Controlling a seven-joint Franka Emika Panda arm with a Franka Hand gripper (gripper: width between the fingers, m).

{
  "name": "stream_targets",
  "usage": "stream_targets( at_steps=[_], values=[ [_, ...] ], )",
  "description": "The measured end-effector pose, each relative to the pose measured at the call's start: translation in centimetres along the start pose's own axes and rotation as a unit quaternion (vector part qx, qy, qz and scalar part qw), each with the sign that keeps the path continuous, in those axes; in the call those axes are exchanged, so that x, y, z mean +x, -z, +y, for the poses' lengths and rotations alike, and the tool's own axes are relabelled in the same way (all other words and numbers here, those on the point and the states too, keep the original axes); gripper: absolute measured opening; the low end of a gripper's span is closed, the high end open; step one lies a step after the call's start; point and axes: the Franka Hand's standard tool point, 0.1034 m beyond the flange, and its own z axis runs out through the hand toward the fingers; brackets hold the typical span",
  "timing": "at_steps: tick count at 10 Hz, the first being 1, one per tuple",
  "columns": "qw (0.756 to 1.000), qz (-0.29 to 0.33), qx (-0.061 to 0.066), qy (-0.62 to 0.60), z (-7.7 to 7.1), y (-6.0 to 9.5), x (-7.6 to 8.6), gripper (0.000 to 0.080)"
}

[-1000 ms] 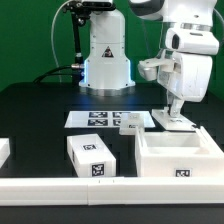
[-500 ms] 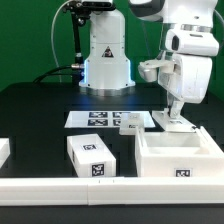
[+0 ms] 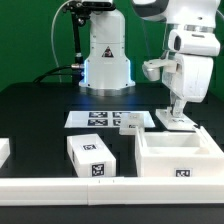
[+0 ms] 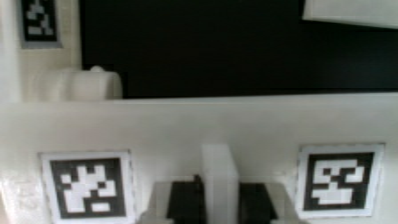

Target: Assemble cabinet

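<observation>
Showing cabinet (image 3: 160,166) sitting front-right in ext. view, w/ gripper (image 3: 175,112) hanging by its rear side; marker board (image 3: 98,118) lying behind & to ext. view's left, small part (image 3: 130,124) at board's right end, block (image 3: 92,156) resting in front of board.

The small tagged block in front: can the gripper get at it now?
Probably yes: the block lies uncovered, apart from other parts; the gripper must first let go of the tagged plate behind the cabinet.
</observation>
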Motion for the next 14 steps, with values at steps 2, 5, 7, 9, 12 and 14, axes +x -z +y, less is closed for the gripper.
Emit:
stream_targets(
  at_steps=[2,5,7,9,12,14],
  values=[
    [1.0,0.0,-0.002,-0.001,0.5,0.0,0.1,0.0064],
    [1.0,0.0,-0.005,-0.004,1.2,0.0,0.1,0.0064],
    [1.0,-0.003,-0.005,-0.007,2.1,-0.1,0.0,0.0064],
    [1.0,-0.005,-0.005,-0.013,2.8,-0.1,-0.1,0.0064],
    [1.0,-0.005,-0.005,-0.018,2.7,-0.1,-0.1,0.0064],
    [1.0,-0.017,0.003,-0.017,3.3,0.2,-0.4,0.0064]
  ],
)
